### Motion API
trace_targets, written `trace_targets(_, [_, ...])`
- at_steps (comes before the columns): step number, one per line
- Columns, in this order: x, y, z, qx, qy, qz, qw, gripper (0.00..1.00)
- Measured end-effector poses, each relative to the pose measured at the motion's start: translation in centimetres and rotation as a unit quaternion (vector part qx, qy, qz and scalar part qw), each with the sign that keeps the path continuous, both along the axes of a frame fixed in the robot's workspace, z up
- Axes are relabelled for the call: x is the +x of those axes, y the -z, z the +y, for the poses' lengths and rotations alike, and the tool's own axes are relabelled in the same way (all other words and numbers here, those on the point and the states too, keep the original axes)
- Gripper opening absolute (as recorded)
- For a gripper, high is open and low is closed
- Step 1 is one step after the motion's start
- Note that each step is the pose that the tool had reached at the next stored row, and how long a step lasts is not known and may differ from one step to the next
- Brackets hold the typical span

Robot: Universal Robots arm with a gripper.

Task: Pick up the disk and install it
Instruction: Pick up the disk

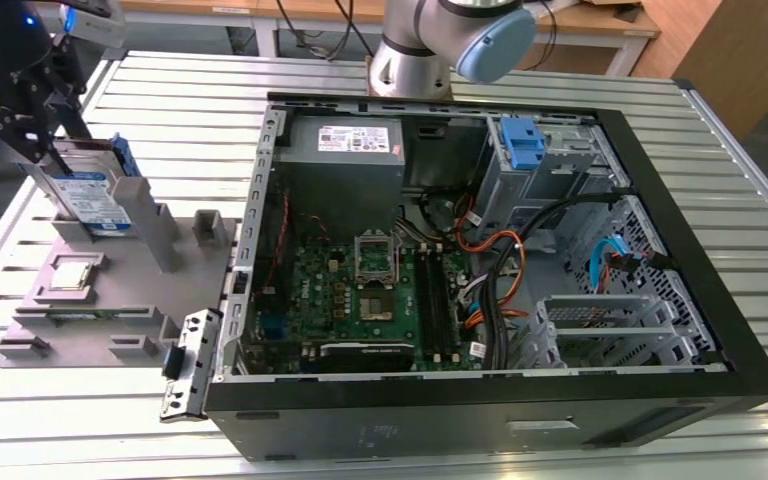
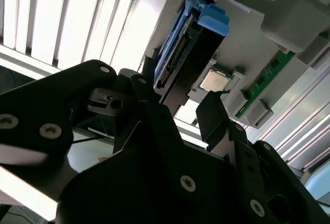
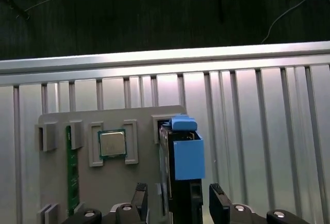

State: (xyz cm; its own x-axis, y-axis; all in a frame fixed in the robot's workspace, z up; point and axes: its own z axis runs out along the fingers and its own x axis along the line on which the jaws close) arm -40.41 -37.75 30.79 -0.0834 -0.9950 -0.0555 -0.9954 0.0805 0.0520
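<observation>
Disk (image 1: 91,200): stood on edge in a slot of the grey holder plate at the exterior view's upper left. Its white-and-blue label faced the camera and its blue carrier frame ran along the far edge. It was well apart from the computer case.
Gripper (image 3: 179,203): hung at that same upper-left corner, its black body just above the disk's top edge.
Jaws: spread, with one of the fingers (image 3: 139,198) on each side of the disk in both wrist views. In the first wrist view a gap showed between each finger and the drive, so nothing was pinched.
Holder plate (image 1: 104,300): lay flat on the slatted metal table (image 1: 184,90), to the exterior view's left of the case.
Processor chip (image 1: 71,272): sat in a square recess of the plate, below the disk in the exterior view.
Memory stick (image 3: 72,172): green, lay in a long groove of the plate, beyond the chip from the disk.
Metal bracket (image 1: 187,365): rested against the case's lower-left corner.
Computer case (image 1: 744,360): lay on its side with the panel off, taking the middle and right of the exterior view.
Motherboard (image 1: 371,290): showed in the case's lower-left part.
Power supply (image 1: 351,145): a grey box with a white label, above the motherboard.
Drive bay (image 1: 558,170): at the case's upper right, with a blue carrier (image 1: 523,140) in it.
Arm base (image 1: 444,40): rose behind the case at top centre.
</observation>
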Motion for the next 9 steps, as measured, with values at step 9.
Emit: trace_targets(9, [-0.01, 0.32, 0.0, 0.0005, -0.037, -0.0013, 0.9993, 0.59])
